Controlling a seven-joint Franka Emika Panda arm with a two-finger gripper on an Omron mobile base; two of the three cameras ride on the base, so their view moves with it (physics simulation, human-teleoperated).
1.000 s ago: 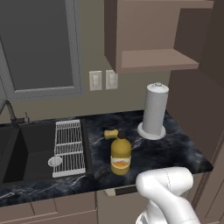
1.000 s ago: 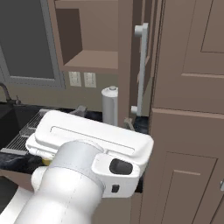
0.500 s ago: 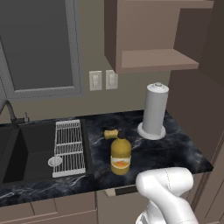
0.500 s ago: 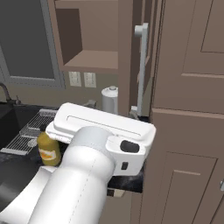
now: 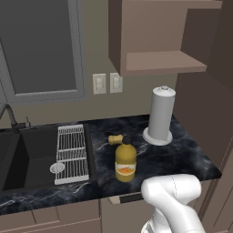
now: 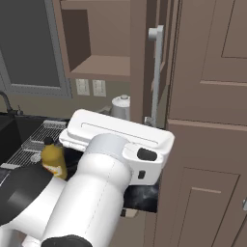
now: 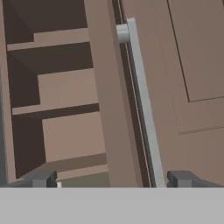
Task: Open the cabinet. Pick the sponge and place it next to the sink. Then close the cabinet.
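Between wide jaws, cabinet (image 7: 109, 109) door edge, handle (image 7: 142, 100)

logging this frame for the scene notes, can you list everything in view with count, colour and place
cabinet: 1, brown, on the wall above the counter, door swung open, shelves bare
bar handle: 1, silver, long and vertical on the open door's edge
sponge: 1, yellow-tan, on the counter just behind the bottle
bottle: 1, yellow-orange with dark cap, upright on the counter right of the rack
paper towel roll: 1, white, upright at the counter's back right
sink: 1, black, recessed at the left
wire rack: 1, white, along the sink's right side
wall outlets: 2, off-white, under the cabinet
claw: 1, dark tips, open, facing the door edge and handle
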